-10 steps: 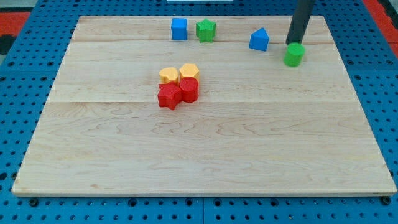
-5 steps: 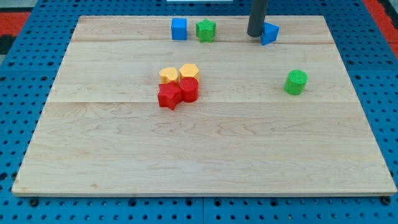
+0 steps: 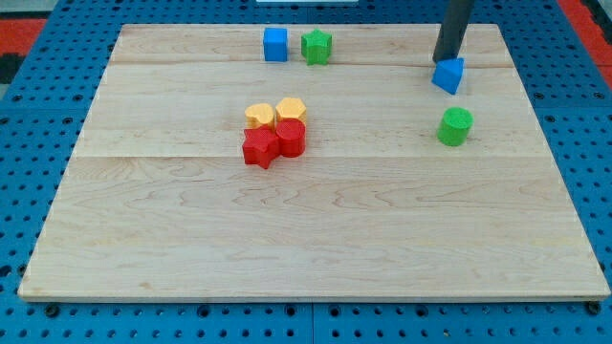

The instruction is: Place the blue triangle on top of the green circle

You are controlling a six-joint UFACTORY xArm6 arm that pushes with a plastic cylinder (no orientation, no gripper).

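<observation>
My tip (image 3: pixel 446 62), a bare rod with nothing to grip, presses the blue triangle (image 3: pixel 448 75); next, nudge down to the green circle (image 3: pixel 455 126).

All that shows of me is a single straight rod (image 3: pixel 453 29), dark grey to nearly black, round in section and smooth, with a dull matte finish. It runs out of the view's top. My tip (image 3: pixel 445 62) ends bluntly, the same width as the shaft.
</observation>
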